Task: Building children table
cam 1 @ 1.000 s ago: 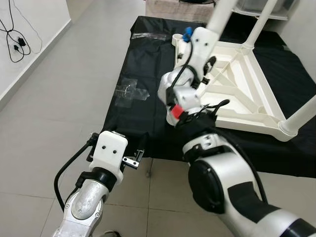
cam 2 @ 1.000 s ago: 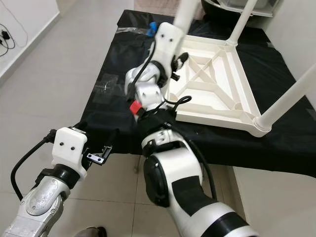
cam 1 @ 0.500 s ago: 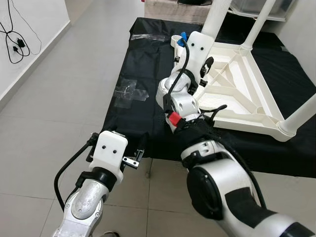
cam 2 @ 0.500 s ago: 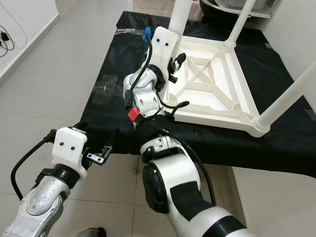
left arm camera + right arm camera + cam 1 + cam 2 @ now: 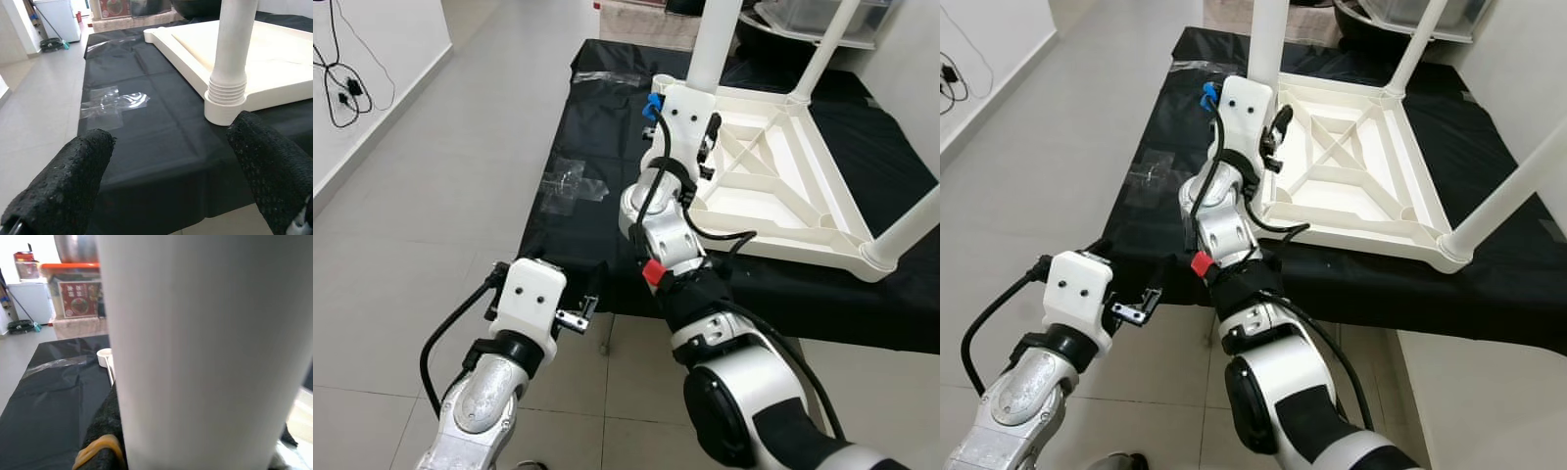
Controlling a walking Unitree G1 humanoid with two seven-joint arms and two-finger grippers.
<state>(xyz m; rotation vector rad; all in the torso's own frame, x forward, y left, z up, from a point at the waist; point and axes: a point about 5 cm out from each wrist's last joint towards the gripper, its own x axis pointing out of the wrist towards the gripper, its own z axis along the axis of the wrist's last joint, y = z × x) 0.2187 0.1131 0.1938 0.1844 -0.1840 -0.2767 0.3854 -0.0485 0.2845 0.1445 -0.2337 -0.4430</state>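
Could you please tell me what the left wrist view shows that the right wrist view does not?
The left wrist view shows the left gripper open above the edge of the black cloth, a white plastic table leg with its ribbed base, and the upturned white plastic tabletop. The right wrist view shows a white table leg close up against the camera, and a small white leg socket beyond. Both share the black cloth and crumpled clear plastic wrap.

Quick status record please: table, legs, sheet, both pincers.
table top: white, upside down on black sheet
legs: three stand upright; near-right one seated in its corner
right pincer: at a white leg, which sits between the fingers
left pincer: open, holding nothing, low at the sheet's near edge
plastic wrap: lying on sheet
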